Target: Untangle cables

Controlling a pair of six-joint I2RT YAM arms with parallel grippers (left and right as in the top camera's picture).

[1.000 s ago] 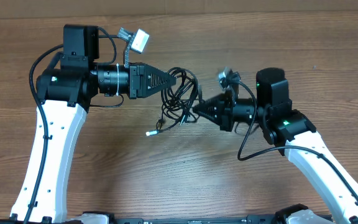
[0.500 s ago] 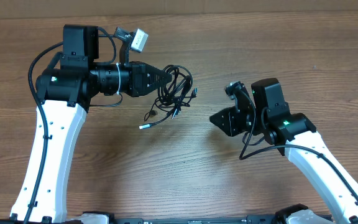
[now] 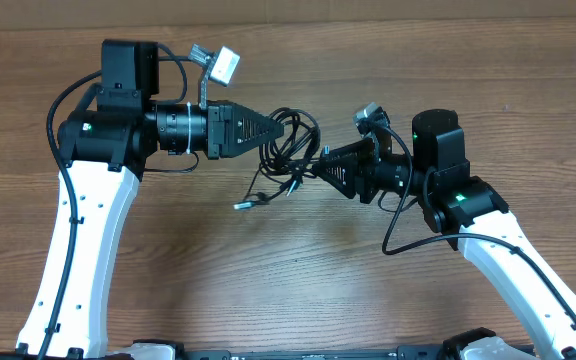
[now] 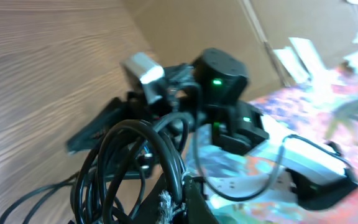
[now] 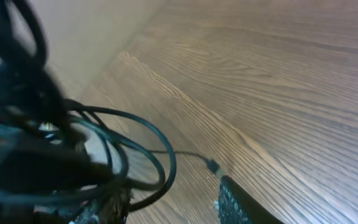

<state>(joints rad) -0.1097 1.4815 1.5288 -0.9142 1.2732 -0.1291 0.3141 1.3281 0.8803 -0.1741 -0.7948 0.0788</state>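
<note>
The cables point(image 3: 290, 143) are a tangle of thin black loops hanging above the wooden table. My left gripper point(image 3: 271, 129) is shut on the tangle's left side; in the left wrist view one strand point(image 4: 166, 143) is pinched between the jaws of my left gripper point(image 4: 180, 200). One loose end with a silvery plug point(image 3: 243, 204) trails down to the left. My right gripper point(image 3: 318, 168) reaches in from the right, touching the tangle's lower right edge. In the right wrist view my right gripper point(image 5: 169, 208) is open, with a cable loop point(image 5: 164, 155) lying across the gap and a small plug point(image 5: 213, 167) beyond it.
The wooden table point(image 3: 298, 270) lies under both arms. A small silvery camera on a bracket point(image 3: 224, 65) sticks up at the left wrist. Thicker black wires run along both arms. A cardboard wall point(image 4: 185, 25) stands at the table's far edge.
My right gripper pulled back to the right, then came in again to the tangle with its jaws now apart. The left gripper kept hold; the dangling plug swung a little.
</note>
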